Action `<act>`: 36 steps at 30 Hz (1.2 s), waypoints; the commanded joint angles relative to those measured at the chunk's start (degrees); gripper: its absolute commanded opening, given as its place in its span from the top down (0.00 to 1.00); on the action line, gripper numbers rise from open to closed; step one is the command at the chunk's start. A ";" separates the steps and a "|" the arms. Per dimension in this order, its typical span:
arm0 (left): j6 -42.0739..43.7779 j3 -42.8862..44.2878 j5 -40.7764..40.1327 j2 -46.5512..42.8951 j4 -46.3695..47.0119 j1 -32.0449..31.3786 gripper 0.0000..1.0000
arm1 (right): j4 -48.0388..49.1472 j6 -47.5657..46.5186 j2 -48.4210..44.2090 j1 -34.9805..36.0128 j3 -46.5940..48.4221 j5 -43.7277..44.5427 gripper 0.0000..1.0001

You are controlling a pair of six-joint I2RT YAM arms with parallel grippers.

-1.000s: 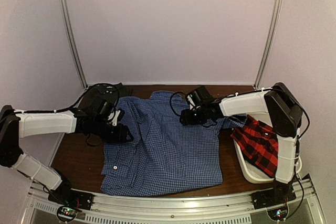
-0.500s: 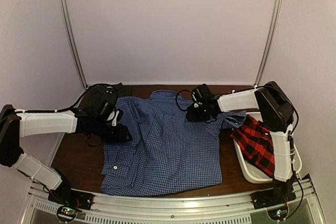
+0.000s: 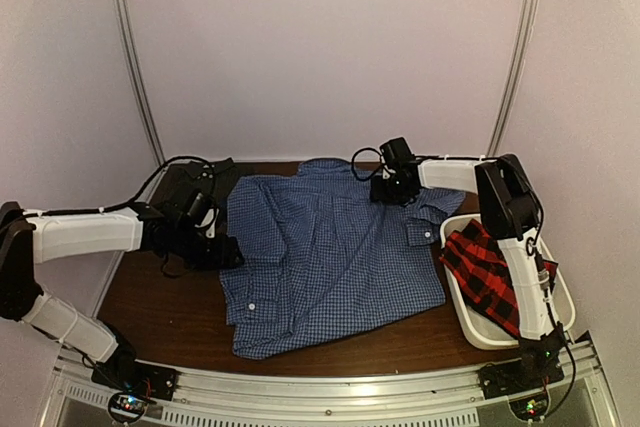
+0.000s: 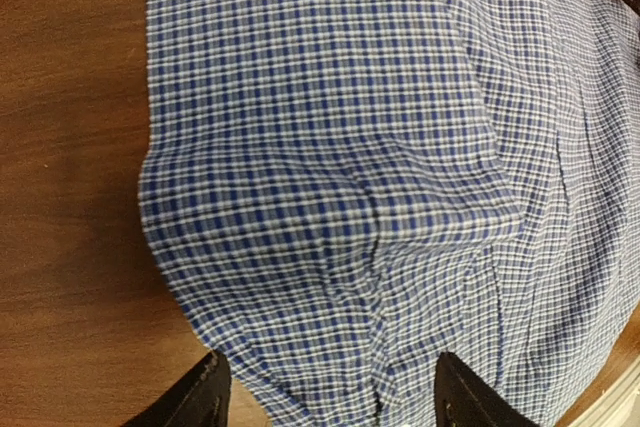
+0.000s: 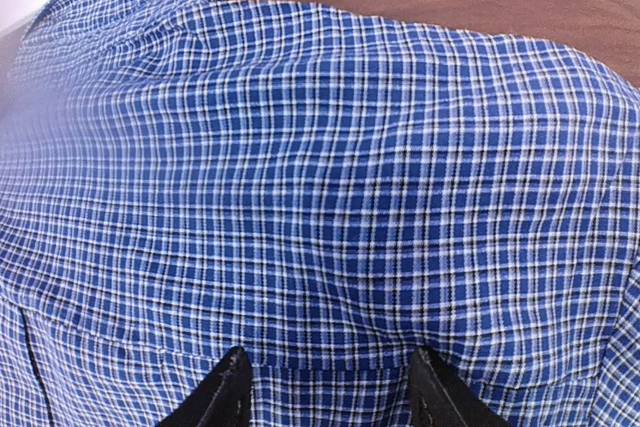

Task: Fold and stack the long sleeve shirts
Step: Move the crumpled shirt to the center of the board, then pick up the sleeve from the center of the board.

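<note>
the blue fine-check gingham button-up shirt (image 3: 330, 257) lay spread flat across the middle of the brown wooden worktop (image 3: 160, 307), skewed, with its collar toward the far edge. the left gripper (image 3: 222, 250) sat at its left side and the right gripper (image 3: 392, 187) at the collar end. both had their fingers spread over the cloth and pinched nothing, probably placed to square it for folding. the red-and-black plaid shirt (image 3: 490, 272) lay bunched in the white plastic tub (image 3: 465, 315) at the near right corner.

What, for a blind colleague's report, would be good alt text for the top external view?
A blue gingham shirt lies spread on a brown table between two white robot arms, the left tool at its left edge, the right tool over its far right part. A red-and-black plaid shirt lies in a white tub at right.
</note>
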 commanded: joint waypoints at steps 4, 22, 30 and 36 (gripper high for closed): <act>-0.46 -0.05 0.23 1.46 2.50 1.99 0.26 | -8.68 -2.18 5.82 -1.62 10.58 -1.85 0.41; -3.02 -3.08 -1.26 8.87 12.07 2.06 0.36 | -2.13 -2.03 -14.60 5.16 -4.77 -2.76 0.29; -3.61 -3.39 -5.94 9.43 12.65 2.39 0.47 | 1.21 -1.54 -23.03 11.05 -14.25 -2.25 0.29; -3.17 -2.77 -5.51 10.47 14.02 2.41 0.66 | 3.03 -1.62 -28.00 16.90 -20.67 -1.14 0.29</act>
